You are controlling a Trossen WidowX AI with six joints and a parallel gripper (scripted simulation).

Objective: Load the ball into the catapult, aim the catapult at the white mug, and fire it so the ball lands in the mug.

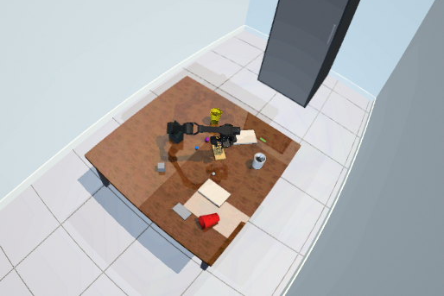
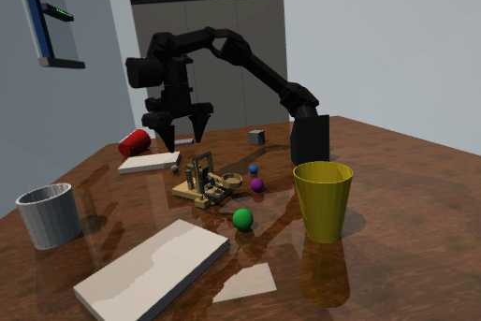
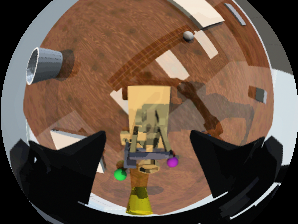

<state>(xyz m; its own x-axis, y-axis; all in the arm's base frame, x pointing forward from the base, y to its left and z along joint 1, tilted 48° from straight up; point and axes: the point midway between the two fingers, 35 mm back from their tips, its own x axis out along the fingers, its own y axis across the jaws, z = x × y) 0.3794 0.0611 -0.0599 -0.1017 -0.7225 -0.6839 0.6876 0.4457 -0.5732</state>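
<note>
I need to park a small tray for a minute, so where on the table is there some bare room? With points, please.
Likely room: the brown stretch between the grey cube (image 1: pixel 161 167) (image 2: pixel 256 138) and the table's near-left edge, or between the white mug (image 1: pixel 258 162) (image 2: pixel 50 217) (image 3: pixel 46 66) and grey ball (image 1: pixel 213 173) (image 2: pixel 175 168) (image 3: pixel 188 36). Crowded: around the catapult (image 1: pixel 219 154) (image 2: pixel 187 190) (image 3: pixel 149 94), beneath the open pincer (image 1: pixel 222 141) (image 2: pixel 185 146) (image 3: pixel 148 135).

End effector (image 2: pixel 185 146) open above catapult (image 2: pixel 206 189); green ball (image 2: pixel 242 220) on table (image 2: pixel 398 222), between catapult and yellow cup (image 2: pixel 323 203); red cup (image 2: pixel 134 142) tipped over.
</note>
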